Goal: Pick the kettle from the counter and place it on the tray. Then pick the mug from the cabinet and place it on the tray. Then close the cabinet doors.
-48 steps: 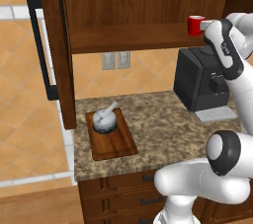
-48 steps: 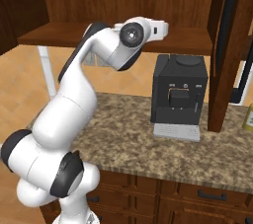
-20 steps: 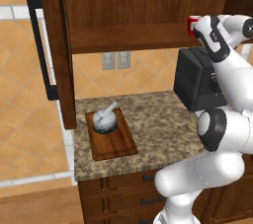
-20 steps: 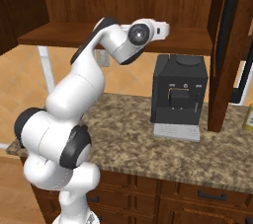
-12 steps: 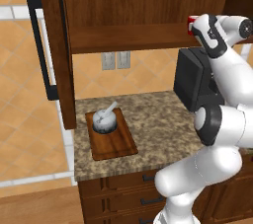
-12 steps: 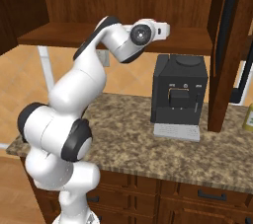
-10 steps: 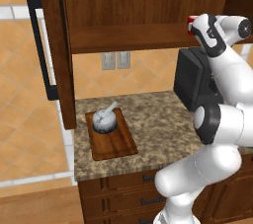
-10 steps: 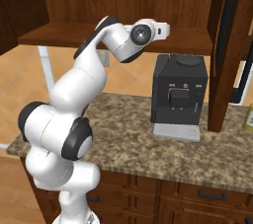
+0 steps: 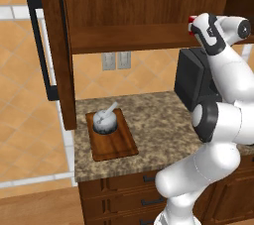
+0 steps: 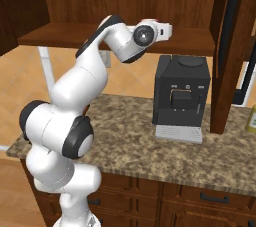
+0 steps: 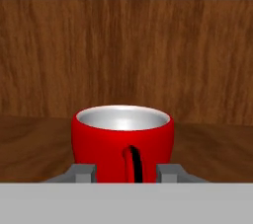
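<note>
The red mug (image 11: pixel 122 139) stands on the cabinet shelf (image 9: pixel 124 38), its handle turned straight toward my hand. My gripper (image 11: pixel 126 172) is level with it, one fingertip on each side of the handle and in front of the mug's body. A gap shows between each tip and the handle, so the jaws stand open. From the left base view, a sliver of the mug (image 9: pixel 192 19) peeks out beside the hand at the shelf's right end. The silvery kettle (image 9: pixel 105 120) sits on the wooden tray (image 9: pixel 119 147) on the counter (image 9: pixel 158 130).
A black coffee machine (image 10: pixel 179 91) stands on the counter directly under the raised arm. Both cabinet doors hang open: the left door (image 9: pixel 52 45) beside the tray, the right door (image 10: pixel 227 51) past the coffee machine. The cabinet's back wall (image 11: pixel 123 55) is close behind the mug.
The hand has crept a little further in toward the mug on the shelf. Kettle, tray and doors have not moved.
</note>
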### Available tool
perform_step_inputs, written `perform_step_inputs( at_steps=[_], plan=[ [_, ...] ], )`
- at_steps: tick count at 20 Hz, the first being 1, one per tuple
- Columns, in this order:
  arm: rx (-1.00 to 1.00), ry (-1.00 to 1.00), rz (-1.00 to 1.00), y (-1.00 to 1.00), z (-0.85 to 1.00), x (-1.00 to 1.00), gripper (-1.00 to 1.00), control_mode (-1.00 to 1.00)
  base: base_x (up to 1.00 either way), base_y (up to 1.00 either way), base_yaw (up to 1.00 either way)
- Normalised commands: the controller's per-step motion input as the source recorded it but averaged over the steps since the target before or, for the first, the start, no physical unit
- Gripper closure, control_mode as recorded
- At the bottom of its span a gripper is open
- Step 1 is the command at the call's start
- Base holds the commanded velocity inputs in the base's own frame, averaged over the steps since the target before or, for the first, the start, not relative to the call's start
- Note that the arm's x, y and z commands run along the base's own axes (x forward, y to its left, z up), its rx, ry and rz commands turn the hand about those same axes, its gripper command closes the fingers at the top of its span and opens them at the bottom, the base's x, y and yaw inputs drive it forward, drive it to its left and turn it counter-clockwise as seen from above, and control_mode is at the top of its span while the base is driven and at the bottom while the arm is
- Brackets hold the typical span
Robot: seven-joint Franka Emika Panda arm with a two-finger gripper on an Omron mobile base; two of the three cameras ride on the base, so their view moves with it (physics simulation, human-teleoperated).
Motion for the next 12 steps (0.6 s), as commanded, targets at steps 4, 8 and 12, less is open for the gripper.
perform_step_inputs(
  at_steps=[4,8,12],
  plan=[
    [0.0,0.0,0.0,0.0,-0.01,0.0,1.0,-1.0,0.0,0.0,0.0],
    [0.0,0.03,0.0,0.0,-0.01,0.0,1.0,-1.0,0.0,0.0,0.0],
    [0.0,0.0,0.0,0.0,-0.01,0.0,1.0,-1.0,0.0,0.0,0.0]
  ],
)
